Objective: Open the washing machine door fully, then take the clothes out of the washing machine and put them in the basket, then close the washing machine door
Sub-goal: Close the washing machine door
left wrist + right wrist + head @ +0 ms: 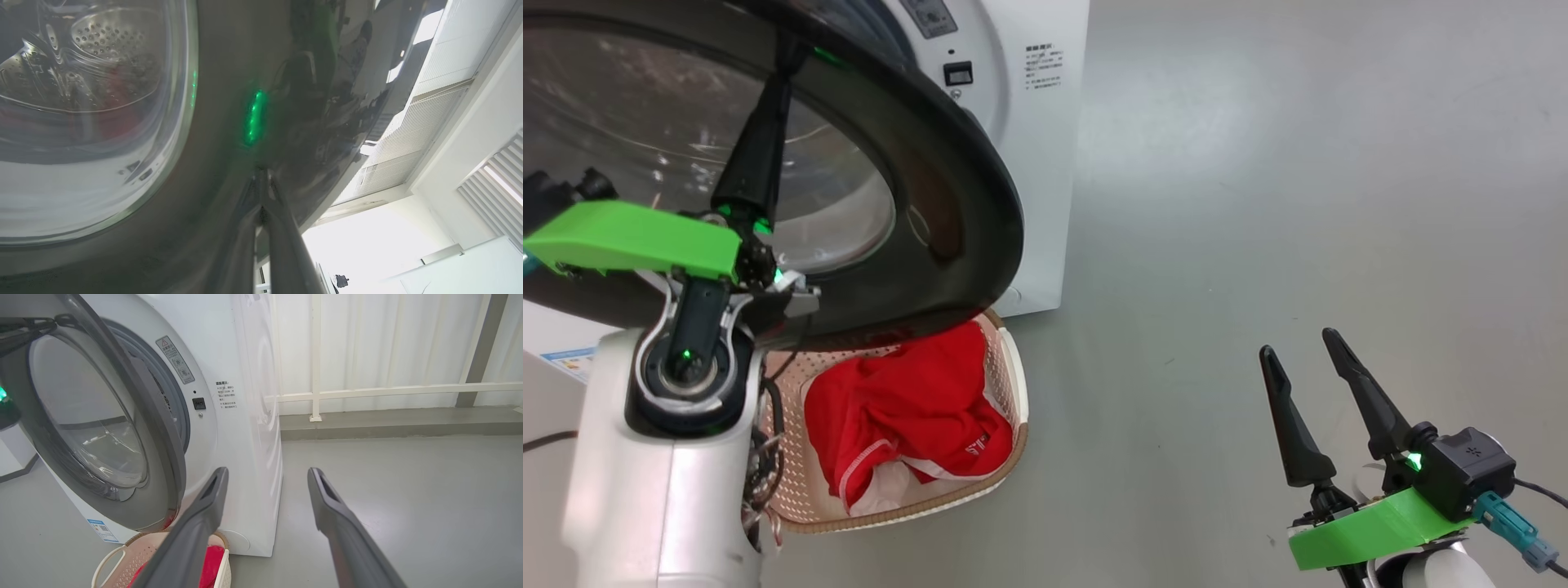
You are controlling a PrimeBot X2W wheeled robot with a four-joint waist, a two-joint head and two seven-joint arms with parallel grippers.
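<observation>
The washing machine door (980,204), glossy black rim around a bulging glass window, stands partly open from the white washing machine (1045,163) and hangs over the basket (1013,384). My left gripper (790,47) is shut on nothing, its fingertips (261,173) pressed against the outer face of the door's rim (229,61). Red clothes (898,408) with white trim lie heaped in the cream basket on the floor under the door. Low at the right, over bare floor, my right gripper (1298,343) is open and holds nothing. In the right wrist view it (268,471) points at the machine (245,416), door (167,473), basket (110,555) and clothes (214,563).
Grey floor stretches free to the right of the machine. A white railing (367,392) and a pale wall run behind it. The steel drum (110,36) shows through the door glass. My pale left forearm (645,474) stands close beside the basket.
</observation>
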